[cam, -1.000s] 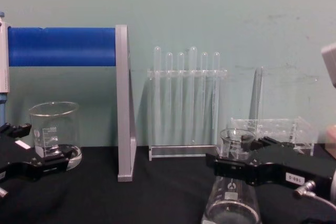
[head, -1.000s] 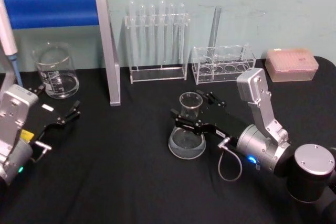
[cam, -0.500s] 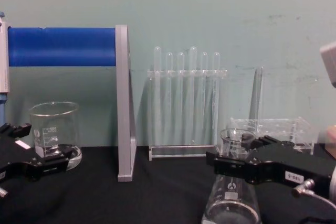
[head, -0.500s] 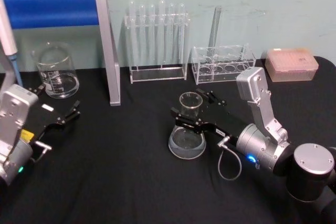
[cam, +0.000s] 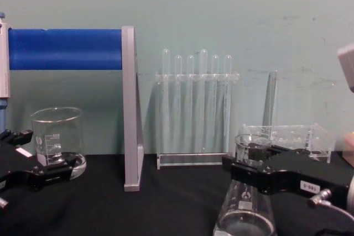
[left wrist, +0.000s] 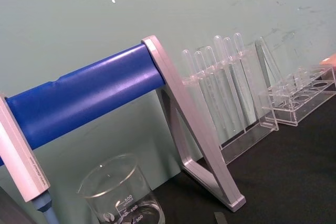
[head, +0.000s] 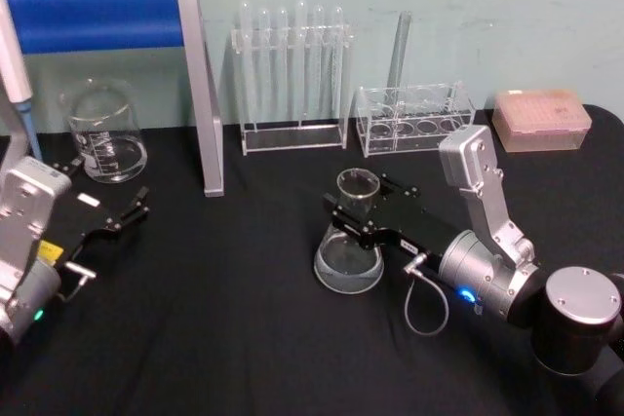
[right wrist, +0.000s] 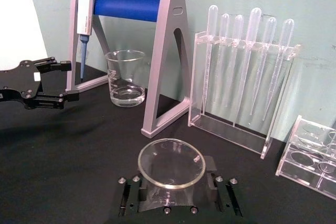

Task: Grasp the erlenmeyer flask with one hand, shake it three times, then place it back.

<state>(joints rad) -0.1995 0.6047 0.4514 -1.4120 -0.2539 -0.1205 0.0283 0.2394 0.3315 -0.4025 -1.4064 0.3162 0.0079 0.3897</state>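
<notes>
head view: neck clamped

right black pincer (head: 353, 218) grips the clear glass conical erlenmeyer flask (head: 348, 245) at its neck, mid black table (head: 244, 323); left pincer (head: 109, 190) idles open at left. shaking may slip the tapering glass free.

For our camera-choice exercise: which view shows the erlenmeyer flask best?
The head view: the erlenmeyer flask shows whole, rim to base, the right tool at its neck. The chest view shows its side, base at the bottom edge. The right wrist view looks down into its rim.
</notes>
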